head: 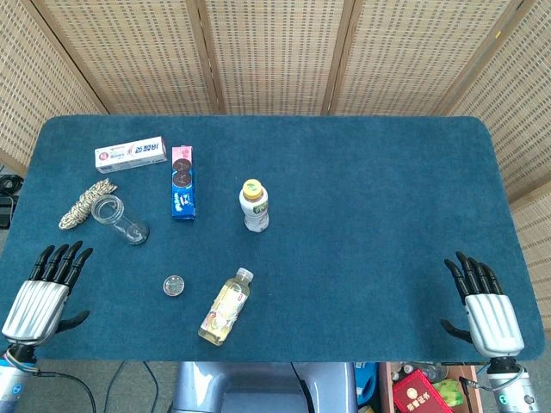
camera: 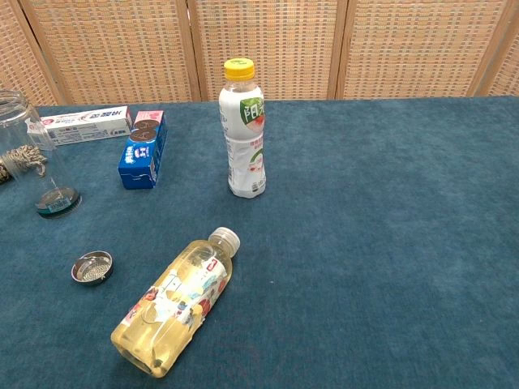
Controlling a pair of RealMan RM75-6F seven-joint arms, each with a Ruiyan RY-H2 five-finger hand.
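both hands spread and holding nothing at the surface's near corners

left hand (head: 41,294) sits nearest the glass jar, right hand (head: 487,301) far from everything; beyond, the glass jar (head: 120,219) looks fragile, slick, perhaps lidless: hold its wall.

The left robot hand (head: 41,291) is over the near left corner of the desk (head: 362,206). Its palm faces down and its dark fingers (head: 65,256) are spread and stretched away from the robot, leaning a little to the right. Its thumb points out to the right. It holds nothing. The right robot hand (head: 484,301) is at the near right corner of the desk, also palm down, with fingers straight and apart and the thumb out to the left. It holds nothing. Only the head view shows both hands.
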